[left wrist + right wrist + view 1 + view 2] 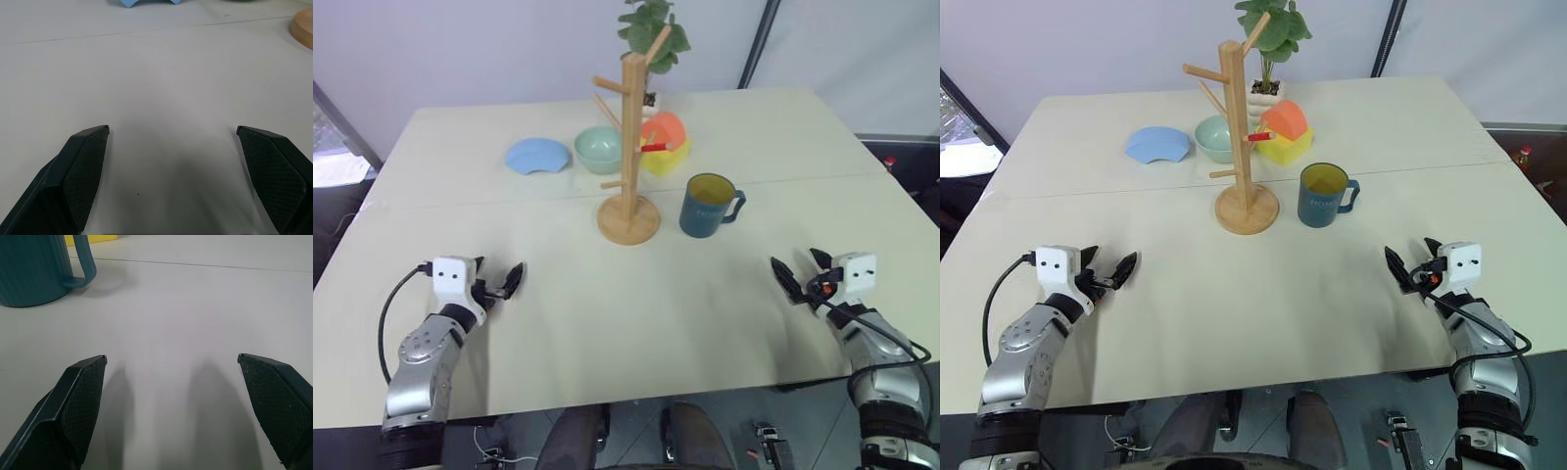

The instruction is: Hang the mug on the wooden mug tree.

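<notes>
The dark teal mug (707,206) with a yellow inside stands upright on the table, its loop handle (735,207) turned to the right. Just left of it rises the wooden mug tree (629,147) on its round base, its pegs bare. My right gripper (799,273) hovers open near the table's front right, well short of the mug; in the right wrist view the mug (34,269) stands ahead of the fingers, off to one side. My left gripper (496,279) is open at the front left, nothing between its fingers (83,171).
Behind the tree sit a pale green bowl (598,149), a blue plate piece (537,156), an orange cup on a yellow block (664,140) and a leafy plant (653,24). A seam crosses the table (822,179). The table's front edge runs close under both arms.
</notes>
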Controlling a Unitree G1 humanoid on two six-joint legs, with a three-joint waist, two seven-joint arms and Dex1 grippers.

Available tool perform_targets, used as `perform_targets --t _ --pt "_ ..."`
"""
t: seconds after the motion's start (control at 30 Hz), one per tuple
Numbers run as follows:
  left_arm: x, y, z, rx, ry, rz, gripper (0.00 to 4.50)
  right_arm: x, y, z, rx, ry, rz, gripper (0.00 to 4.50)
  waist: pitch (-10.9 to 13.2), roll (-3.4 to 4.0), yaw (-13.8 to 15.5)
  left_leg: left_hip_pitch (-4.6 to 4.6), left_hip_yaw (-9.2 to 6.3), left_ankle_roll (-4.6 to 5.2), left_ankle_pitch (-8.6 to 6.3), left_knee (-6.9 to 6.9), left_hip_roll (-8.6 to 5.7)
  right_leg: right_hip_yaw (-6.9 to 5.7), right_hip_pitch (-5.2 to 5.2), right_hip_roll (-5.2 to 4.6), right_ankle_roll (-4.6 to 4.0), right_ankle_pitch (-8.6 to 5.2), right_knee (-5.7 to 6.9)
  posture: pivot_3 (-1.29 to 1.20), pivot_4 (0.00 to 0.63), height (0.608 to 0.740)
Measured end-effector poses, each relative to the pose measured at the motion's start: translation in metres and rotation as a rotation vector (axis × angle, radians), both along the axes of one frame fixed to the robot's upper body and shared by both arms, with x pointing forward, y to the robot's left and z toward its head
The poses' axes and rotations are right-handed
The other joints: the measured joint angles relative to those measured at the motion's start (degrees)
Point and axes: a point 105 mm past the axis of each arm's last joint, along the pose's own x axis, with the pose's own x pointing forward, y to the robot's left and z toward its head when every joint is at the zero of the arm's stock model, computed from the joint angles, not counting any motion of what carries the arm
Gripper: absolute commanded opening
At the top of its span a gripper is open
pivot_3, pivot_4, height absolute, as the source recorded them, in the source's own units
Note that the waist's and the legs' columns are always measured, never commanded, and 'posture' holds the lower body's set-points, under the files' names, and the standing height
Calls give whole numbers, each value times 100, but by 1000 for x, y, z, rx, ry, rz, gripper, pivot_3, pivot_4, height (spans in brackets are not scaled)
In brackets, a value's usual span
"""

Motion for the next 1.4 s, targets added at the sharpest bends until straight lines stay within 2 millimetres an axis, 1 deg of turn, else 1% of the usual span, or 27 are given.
perform_targets --t 0.33,0.47,0.53,0.6,0.67,0.77,0.8,0.87,0.97,1.07,1.13,1.3,1.4 --pt "-3 -4 -2 -39 -4 -3 4500 3 9 1 3 22 18 4459 0 1 4 -1 -2 0 0 0 0 0 0 0 0 0 0 0 150 740" --pt "-4 -6 1 -46 -12 -13 4500 4 11 1 2 23 20 4459 0 1 5 -2 -2 0 0 0 0 0 -1 0 0 -1 0 0 150 740" --pt "-4 -11 4 -54 -22 -49 4500 4 11 1 2 23 19 4459 0 1 6 -2 -2 0 0 0 -1 0 -1 0 0 0 0 0 150 740" --pt "-5 -22 12 -62 -51 -111 4500 4 11 1 2 23 18 4459 0 1 6 -3 -2 0 0 0 -1 0 0 0 0 0 0 0 150 740" --pt "-7 -38 24 -68 -87 -203 4500 4 11 1 2 23 20 4459 1 1 12 -3 -2 0 0 0 -1 0 0 -1 -1 -1 0 0 150 740" --pt "-21 -85 42 -42 -120 -471 4500 5 14 2 -1 21 40 4459 1 5 8 -4 -1 0 0 0 -1 1 3 -2 -2 -1 -2 0 150 740" --pt "-27 -101 45 -42 -116 -561 4500 6 17 3 -2 21 52 4459 2 6 4 -4 -1 0 0 0 -1 1 4 -1 -2 -1 -2 0 150 740" --pt "-38 -128 47 -42 -96 -711 4500 9 22 6 -6 12 79 4459 7 14 -2 -6 -1 0 0 -2 -1 2 5 0 -2 -1 -2 0 150 740" --pt "-46 -152 53 -35 -93 -850 4500 16 28 15 -16 -14 100 4459 13 24 -7 -6 -2 1 0 -2 0 5 8 5 -2 -1 -1 0 150 740" --pt "-48 -170 59 -1 -109 -949 4500 28 33 31 -47 -52 119 4459 17 32 -5 -5 -2 2 2 -1 0 6 10 7 -2 0 0 0 150 740" --pt "-50 -176 59 6 -111 -978 4500 36 37 39 -60 -74 132 4459 17 31 -1 -5 -2 13 8 1 -1 6 10 8 -2 0 -1 0 150 740" --pt "-50 -181 60 19 -114 -996 4500 51 43 36 -78 -49 134 4459 18 31 7 -6 -2 17 11 3 -3 9 10 11 1 1 -1 0 150 740" --pt "-50 -181 59 26 -113 -995 4500 63 52 41 -83 -64 143 4459 20 33 -6 -6 -2 17 12 3 -3 11 9 11 2 1 0 0 150 740"
